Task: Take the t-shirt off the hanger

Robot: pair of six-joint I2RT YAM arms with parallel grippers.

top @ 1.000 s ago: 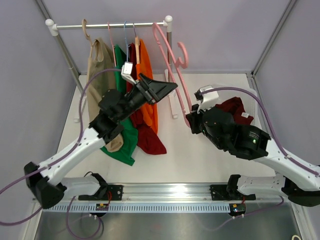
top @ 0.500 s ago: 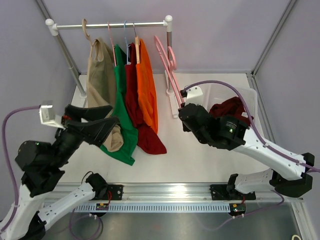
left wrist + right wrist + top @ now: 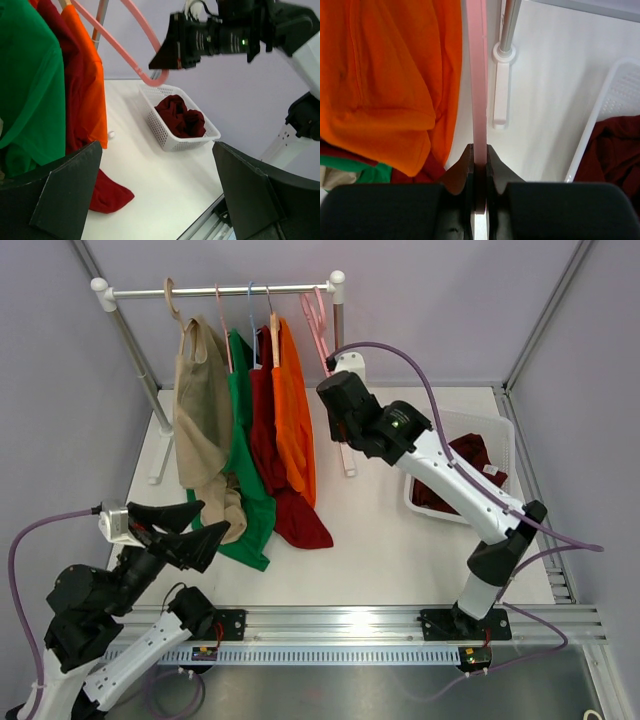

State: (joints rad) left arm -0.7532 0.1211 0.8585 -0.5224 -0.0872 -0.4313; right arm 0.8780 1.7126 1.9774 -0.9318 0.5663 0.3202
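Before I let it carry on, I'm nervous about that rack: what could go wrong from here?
The right gripper pinches only the thin bar of the pink hanger, so it could twist or slip before its hook seats on the rail. The hanger also sits close beside the orange t-shirt and might snag it.

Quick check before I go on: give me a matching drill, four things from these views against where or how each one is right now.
Things:
1. pink hanger
2. crumpled dark red t-shirt
3. orange t-shirt
4. left end effector

States:
A. hanging from the rail beside a hanging dark red shirt
B. open, holding nothing
C. pinched in the right end effector
D. lying in the white basket

Pairs: 1-C, 2-D, 3-A, 4-B
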